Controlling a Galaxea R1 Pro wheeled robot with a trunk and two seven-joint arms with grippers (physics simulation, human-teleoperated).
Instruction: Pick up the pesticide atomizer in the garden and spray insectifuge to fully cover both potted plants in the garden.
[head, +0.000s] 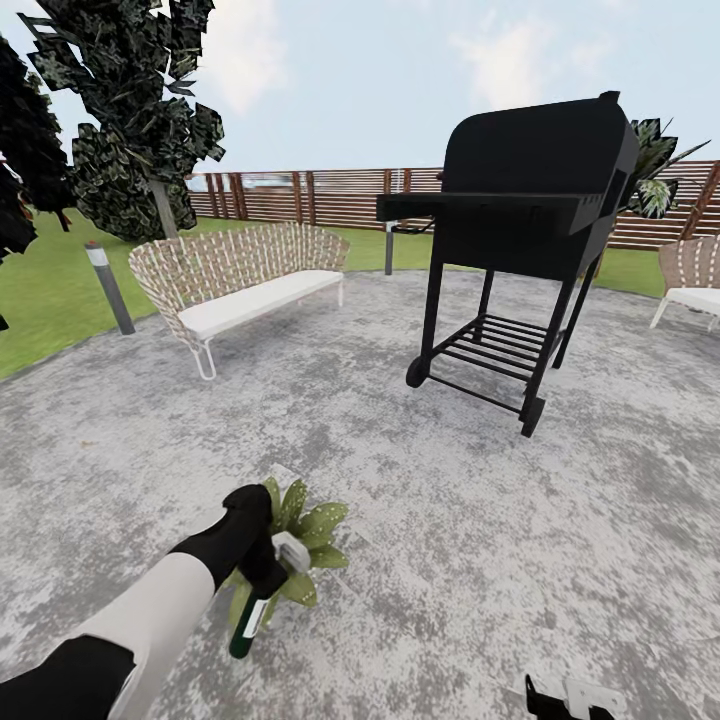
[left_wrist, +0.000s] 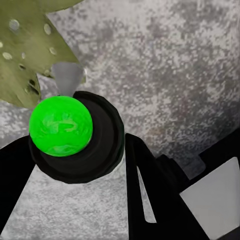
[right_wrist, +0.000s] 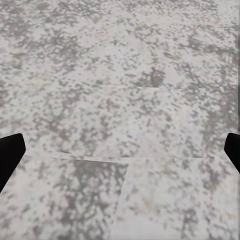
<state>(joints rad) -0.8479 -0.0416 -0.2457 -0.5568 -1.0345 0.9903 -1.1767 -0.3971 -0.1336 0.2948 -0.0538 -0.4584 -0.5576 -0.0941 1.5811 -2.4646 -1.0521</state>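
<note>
patio paving (head: 400, 520), grey and mottled, spread across most of the head view, with lawn (head: 40, 290) and a brown slatted fence (head: 300, 195) behind it. the left arm reached down at the lower left, and its pincer (head: 262, 562) was clamped on the pesticide atomizer (head: 255, 605), a slim dark green bottle with a pale trigger head, held tilted with its base toward the lower edge of the head view. the bottle sat right over a potted plant (head: 310, 530), a low rosette of pointed green leaves resting on the paving, and the leaves were dotted with tiny whitish specks of insectifuge (head: 322, 520). in the left wrist view the atomizer (left_wrist: 61, 126) showed as a bright green round shape set in a dark ring between the black fingers (left_wrist: 150, 195), with a speckled leaf of the plant (left_wrist: 30, 50) just beyond it. the right pincer (head: 570, 700) showed at the bottom edge of the head view, low over bare paving; in the right wrist view its dark fingertips (right_wrist: 10, 157) stood wide apart at the two sides, with nothing between them but the stone. farther back stood a black barbecue grill (head: 530, 200) on wheels, a woven bench (head: 240, 275) with a white cushion, a grey bollard lamp (head: 108, 285) at the lawn's edge, a dark leafy tree (head: 130, 110) and part of a second woven seat (head: 690, 280) at the right.
</note>
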